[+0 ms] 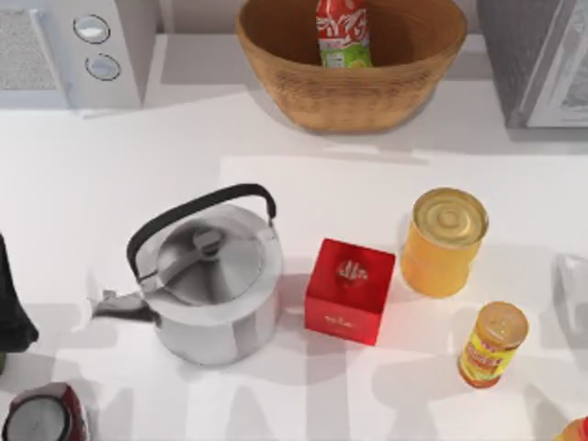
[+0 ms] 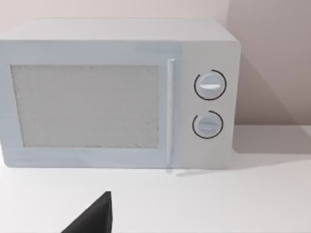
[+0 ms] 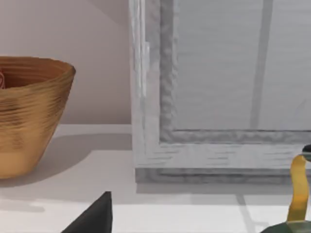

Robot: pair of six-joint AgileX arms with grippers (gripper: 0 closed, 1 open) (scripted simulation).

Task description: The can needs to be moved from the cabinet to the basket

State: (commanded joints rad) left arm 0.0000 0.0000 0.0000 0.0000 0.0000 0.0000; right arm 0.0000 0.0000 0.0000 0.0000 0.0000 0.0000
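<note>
We work at a white table (image 1: 110,175) set against a pale wall, with clutter across its near half and appliances along the back. Nearest us, at about seven o'clock, a dark-topped red container (image 1: 41,418) sits at the table's edge, and just above it, at the left edge, we see the dark bulk of our left arm (image 1: 14,303), parked; whether its fingers stand wide or narrow we cannot tell. Toward five o'clock stands the small yellow jar with a red label (image 1: 492,344), and at the right edge a pale shape that we cannot name with certainty. In the middle sit the steel kettle (image 1: 207,289) at about eight o'clock, the red box (image 1: 349,289) just beside it near centre, and the wide yellow-orange tin (image 1: 444,241) at three o'clock. Farther back, at eleven o'clock, is the microwave (image 2: 116,92), which the left wrist view faces; at one o'clock is the grey cabinet (image 3: 218,97), which the right wrist view faces from close by. The state of our right tool cannot be told either. At twelve o'clock the wicker basket (image 1: 303,83) holds a red-and-green bottle-like item, upright inside and clear of both arms. We judge the delivery step not yet done: the cabinet is shut and the can is still to be taken out. The next move, as we see it, calls for bringing the right arm to the cabinet and opening it to reach the can.
</note>
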